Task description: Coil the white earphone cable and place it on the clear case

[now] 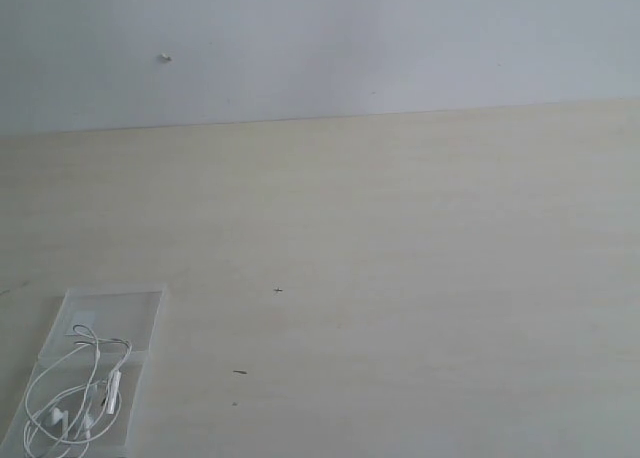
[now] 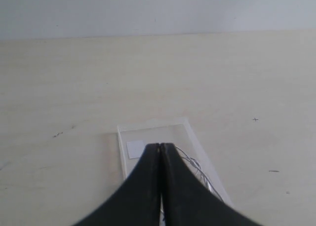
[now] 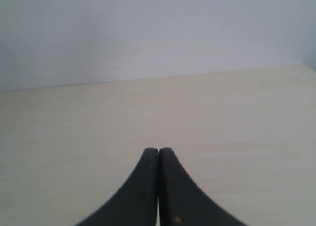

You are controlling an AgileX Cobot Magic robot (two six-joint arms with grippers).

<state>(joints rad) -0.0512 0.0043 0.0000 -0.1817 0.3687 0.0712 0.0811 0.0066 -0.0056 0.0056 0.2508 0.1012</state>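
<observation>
Okay, left gripper (image 2: 160,146): black fingers pressed together tip to tip, nothing pinched between them.
Right gripper (image 3: 158,150): fingers pressed together as well, nothing pinched.
Clear case (image 1: 140,308): flat on the table, both halves laid open. It sits just ahead of and under the left gripper tips (image 2: 163,132), and the fingers hide its nearer part in the left wrist view.
Sticker (image 1: 82,321): small white square on the case half farther from the left gripper. In the left wrist view it is right beside the fingertips (image 2: 135,148).
White earphone cable (image 1: 96,368): loose tangled loops lying on top of the clear case, mostly on the half without the sticker. A few strands show just past one left finger (image 2: 195,164); the rest is hidden behind the fingers.
Inline remote (image 1: 113,383): slim white bar inside the loops, resting on the case.
Earbuds: small white blobs at the low end of the tangle, too small to separate cleanly.
Table (image 1: 400,278): pale wood-grain top, two small dark specks well away from the case.
Ahead of right gripper: table and plain wall (image 3: 148,33).
</observation>
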